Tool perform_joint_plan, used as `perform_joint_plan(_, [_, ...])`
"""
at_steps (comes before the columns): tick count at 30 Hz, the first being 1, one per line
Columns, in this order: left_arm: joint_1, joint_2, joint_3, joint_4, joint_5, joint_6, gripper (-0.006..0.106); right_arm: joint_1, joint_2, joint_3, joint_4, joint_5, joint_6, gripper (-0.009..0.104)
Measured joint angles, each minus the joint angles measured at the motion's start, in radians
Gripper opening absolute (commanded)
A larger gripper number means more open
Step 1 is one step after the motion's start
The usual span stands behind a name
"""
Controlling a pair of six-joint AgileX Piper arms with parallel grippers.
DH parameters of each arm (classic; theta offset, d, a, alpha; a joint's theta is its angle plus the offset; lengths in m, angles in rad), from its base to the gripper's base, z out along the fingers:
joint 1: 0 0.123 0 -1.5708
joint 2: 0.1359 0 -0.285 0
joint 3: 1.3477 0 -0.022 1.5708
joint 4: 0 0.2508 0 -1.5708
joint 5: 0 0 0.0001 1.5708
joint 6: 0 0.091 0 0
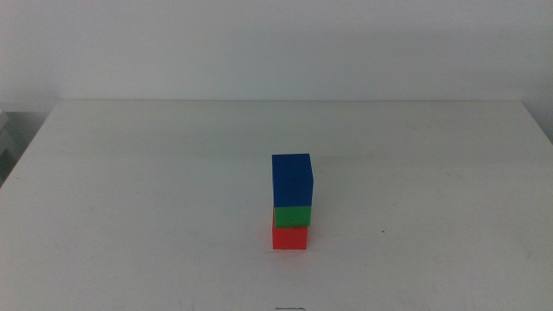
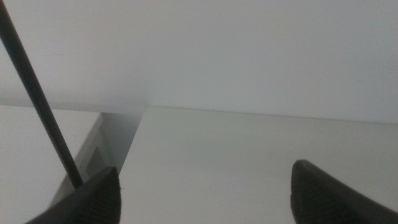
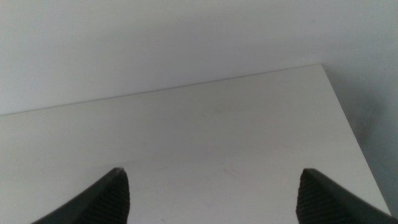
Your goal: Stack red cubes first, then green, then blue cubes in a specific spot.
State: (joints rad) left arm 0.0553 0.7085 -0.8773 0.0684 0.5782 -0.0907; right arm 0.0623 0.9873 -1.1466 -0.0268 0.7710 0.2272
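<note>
A finished-looking tower stands mid-table, blue cube (image 1: 291,179) on green cube (image 1: 293,215) on red cube (image 1: 289,237), while the left gripper (image 2: 205,190) and right gripper (image 3: 214,196) wait with jaws apart, seemingly well clear.

One red cube (image 1: 289,237), one green cube (image 1: 293,216), one blue cube (image 1: 291,180)

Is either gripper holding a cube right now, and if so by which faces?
Nothing is held. The left gripper and right gripper are both open over bare table, out of the middle view. Red cube, green cube and blue cube stand stacked.
</note>
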Motion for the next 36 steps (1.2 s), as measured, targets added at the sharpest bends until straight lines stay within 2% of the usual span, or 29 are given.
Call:
perform_joint_plan(7, [0.000, -0.073, 0.073, 0.000, -0.037, 0.000, 0.094, -0.001, -0.087, 0.162, -0.006, -0.148, 0.000, 0.094])
perform_joint_plan(14, [0.000, -0.327, 0.375, -0.001, -0.075, 0.000, 0.094, -0.001, -0.414, 0.560, -0.004, -0.462, 0.000, 0.094])
perform_joint_plan(17, [0.000, -0.446, 0.501, -0.004, -0.075, 0.000, 0.094, -0.001, -0.581, 0.715, -0.004, -0.536, 0.000, 0.094])
perform_joint_plan(25, [0.000, -0.700, 0.752, -0.068, -0.086, 0.000, 0.094, -0.002, -0.890, 1.041, -0.020, -0.551, 0.000, 0.094])
perform_joint_plan(30, [0.000, -0.720, 0.849, -0.075, -0.116, 0.000, 0.094, -0.002, -0.985, 1.165, -0.101, -0.538, 0.000, 0.094])
perform_joint_plan(36, [0.000, -0.721, 0.904, -0.078, -0.187, 0.000, 0.094, -0.002, -0.996, 1.175, -0.153, -0.501, 0.000, 0.094])
